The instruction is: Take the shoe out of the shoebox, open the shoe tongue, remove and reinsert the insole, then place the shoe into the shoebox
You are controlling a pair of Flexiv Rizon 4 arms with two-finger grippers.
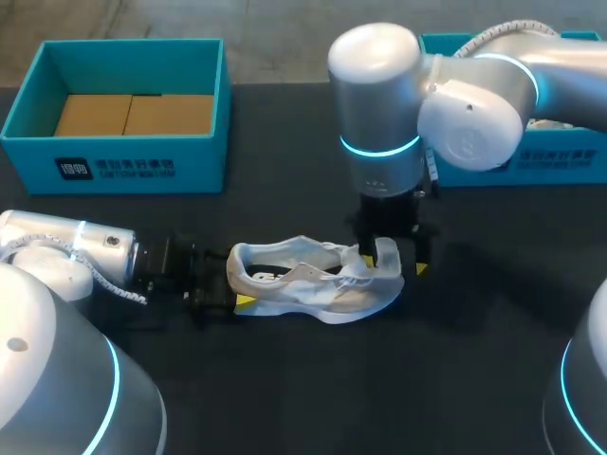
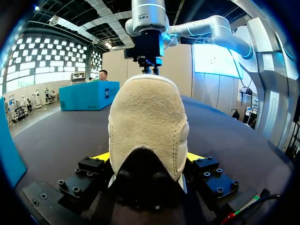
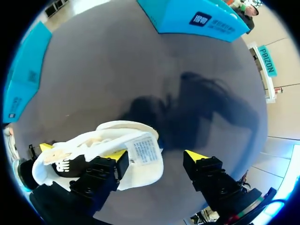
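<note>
While left claw (image 2: pixel 149 158) clamps its heel, one shoe (image 1: pixel 313 284), two shoeboxes (image 1: pixel 142 166) (image 1: pixel 569 161)

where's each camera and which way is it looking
Head view: above and behind, looking down on the table; left arm and right arm show.
Left wrist view: low, along the left gripper, at the heel of the shoe.
Right wrist view: down past the right gripper onto the shoe's front.
All share the shoe.

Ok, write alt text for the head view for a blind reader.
A white shoe lies on a dark table; the left gripper clamps its heel while the open right gripper stands over its tongue. An open blue shoebox sits behind at the left.
</note>
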